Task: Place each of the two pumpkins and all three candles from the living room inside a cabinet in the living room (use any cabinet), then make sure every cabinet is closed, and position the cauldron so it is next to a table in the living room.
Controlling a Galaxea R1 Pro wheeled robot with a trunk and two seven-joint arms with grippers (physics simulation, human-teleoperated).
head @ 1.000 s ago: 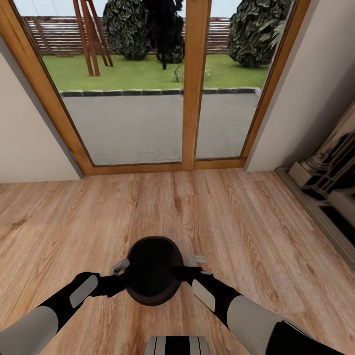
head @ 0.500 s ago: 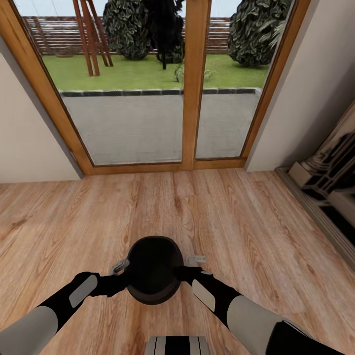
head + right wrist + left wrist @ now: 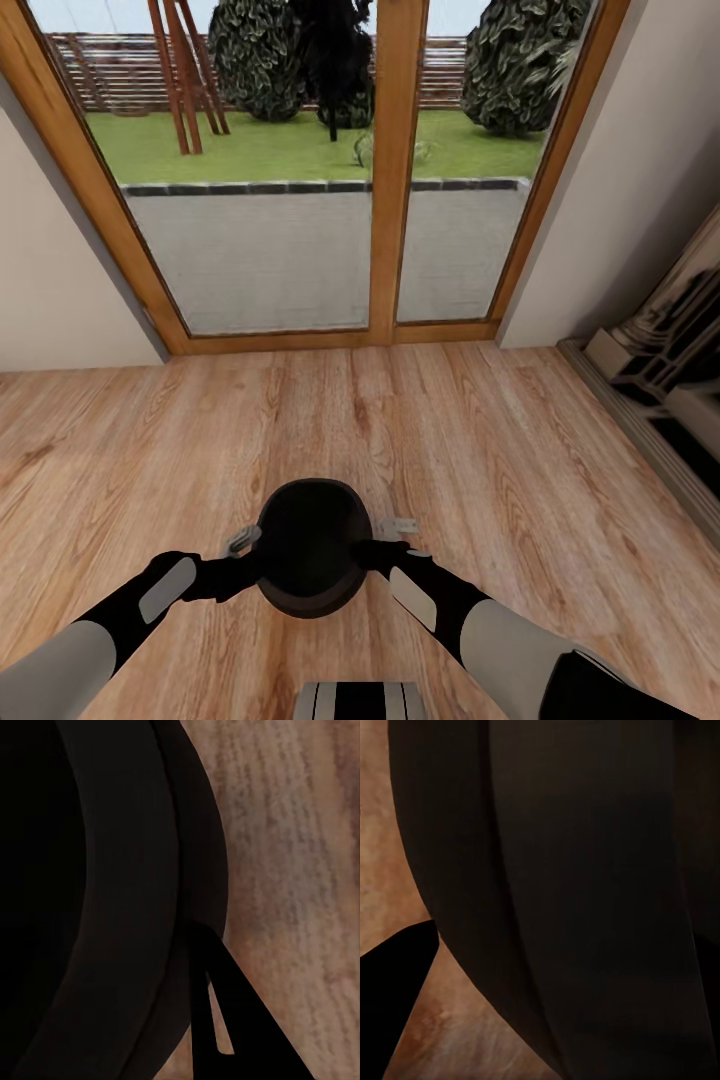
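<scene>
Head view shows the scene from above. At the far left stands a plain beige wall (image 3: 50, 270). Next to it, a wide glass door with a wooden frame (image 3: 395, 180) looks out on a grey patio (image 3: 270, 255) and a green lawn with dark bushes. The wooden floor (image 3: 480, 440) covers the near part of the room.

In the near centre, the black cauldron (image 3: 312, 545) is between the two arms, its wide mouth facing up. The left gripper (image 3: 243, 560) is pressed to the left side of the cauldron, and the right gripper (image 3: 385, 545) is pressed to its right side. Whether the fingers are spread or pressed together cannot be told from the head view.

Left wrist view shows the dark wall of the cauldron (image 3: 577, 885) very close, with floor behind it; right wrist view shows the cauldron's rim (image 3: 112, 892) and one dark finger (image 3: 236, 1020) just beside it.

At the far right, a pale stone fireplace surround (image 3: 665, 350) stands against the wall.
</scene>
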